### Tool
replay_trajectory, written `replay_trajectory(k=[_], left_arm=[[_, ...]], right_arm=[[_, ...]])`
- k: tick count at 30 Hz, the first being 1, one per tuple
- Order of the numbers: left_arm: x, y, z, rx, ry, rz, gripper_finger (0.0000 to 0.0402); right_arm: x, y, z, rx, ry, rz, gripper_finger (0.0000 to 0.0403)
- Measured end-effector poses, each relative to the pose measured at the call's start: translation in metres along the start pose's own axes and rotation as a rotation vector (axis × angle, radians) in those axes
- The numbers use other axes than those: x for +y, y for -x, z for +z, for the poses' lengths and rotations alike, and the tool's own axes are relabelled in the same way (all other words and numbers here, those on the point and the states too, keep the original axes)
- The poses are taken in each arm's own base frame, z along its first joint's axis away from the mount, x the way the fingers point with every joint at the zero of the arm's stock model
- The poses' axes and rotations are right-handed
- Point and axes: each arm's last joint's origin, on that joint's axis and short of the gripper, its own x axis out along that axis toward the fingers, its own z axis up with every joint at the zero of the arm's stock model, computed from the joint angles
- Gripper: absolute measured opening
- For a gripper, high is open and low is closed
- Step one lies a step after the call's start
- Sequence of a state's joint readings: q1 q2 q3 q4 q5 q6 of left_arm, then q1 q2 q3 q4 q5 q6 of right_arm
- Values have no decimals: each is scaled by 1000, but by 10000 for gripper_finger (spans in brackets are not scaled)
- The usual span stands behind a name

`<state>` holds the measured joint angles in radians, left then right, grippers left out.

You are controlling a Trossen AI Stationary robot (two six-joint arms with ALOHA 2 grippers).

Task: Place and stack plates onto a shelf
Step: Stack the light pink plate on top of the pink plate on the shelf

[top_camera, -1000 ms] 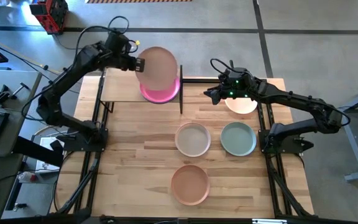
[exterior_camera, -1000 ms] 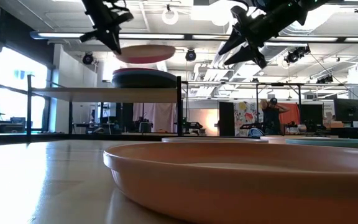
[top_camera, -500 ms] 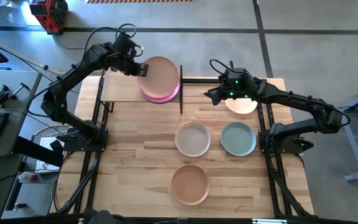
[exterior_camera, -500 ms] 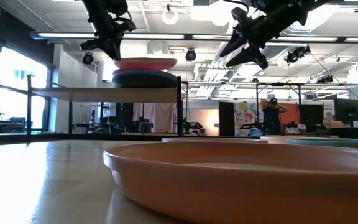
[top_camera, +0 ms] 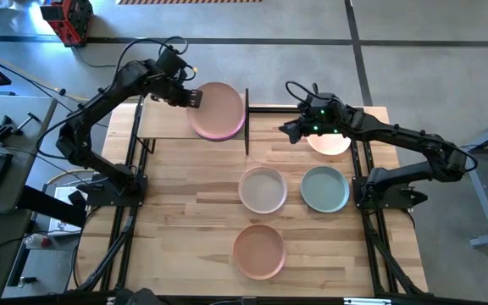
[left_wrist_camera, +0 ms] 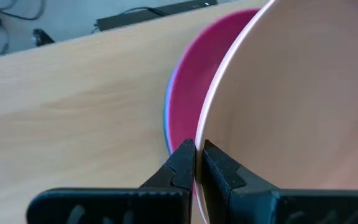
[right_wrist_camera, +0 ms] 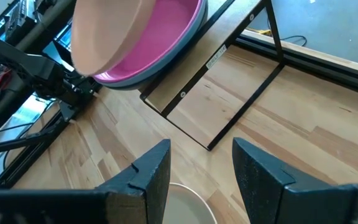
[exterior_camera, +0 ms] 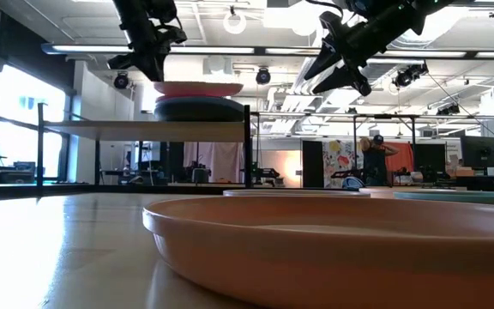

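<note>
The left gripper (top_camera: pixel 191 97) is closed on the rim of the pink plate (top_camera: pixel 219 110), with its two fingers (left_wrist_camera: pixel 182 163) pinched tightly on the edge, and it holds this plate just over the stack on the shelf (top_camera: pixel 163 119). Directly under it lies the magenta plate (left_wrist_camera: pixel 191 93), and below that a blue edge and a dark plate are visible in the low view. The pink plate seems slightly tilted, with its gripped side higher, and in the high view it sits a little off the centre of the stack, toward the far side. This is the main risk, I think: if the fingers let go while the plate is not seated flat, it can slide on the magenta one and hang over the edge of the shelf — or it can push the whole stack. Pulling the gripper away too low could also drag the rim with it. The right gripper (top_camera: pixel 293 129) waits with its fingers partly open and holding nothing, above the cream plate (top_camera: pixel 329 141) at the far right of the tabletop (top_camera: pixel 185 212). The beige plate (top_camera: pixel 263 188), the sage green plate (top_camera: pixel 324 188) and the peach-orange plate (top_camera: pixel 258 251) still lie on the tabletop, well apart from the shelf.
</note>
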<state>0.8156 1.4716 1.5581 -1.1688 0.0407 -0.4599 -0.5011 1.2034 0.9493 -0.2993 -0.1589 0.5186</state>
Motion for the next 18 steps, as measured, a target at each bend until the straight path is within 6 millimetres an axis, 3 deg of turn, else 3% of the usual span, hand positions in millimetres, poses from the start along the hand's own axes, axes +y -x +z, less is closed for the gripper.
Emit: replay_trajectory(k=[18], left_arm=[[0,-4,2,-15,-10,22,10]], right_arm=[[11,-2,-8,27,29,15,154]])
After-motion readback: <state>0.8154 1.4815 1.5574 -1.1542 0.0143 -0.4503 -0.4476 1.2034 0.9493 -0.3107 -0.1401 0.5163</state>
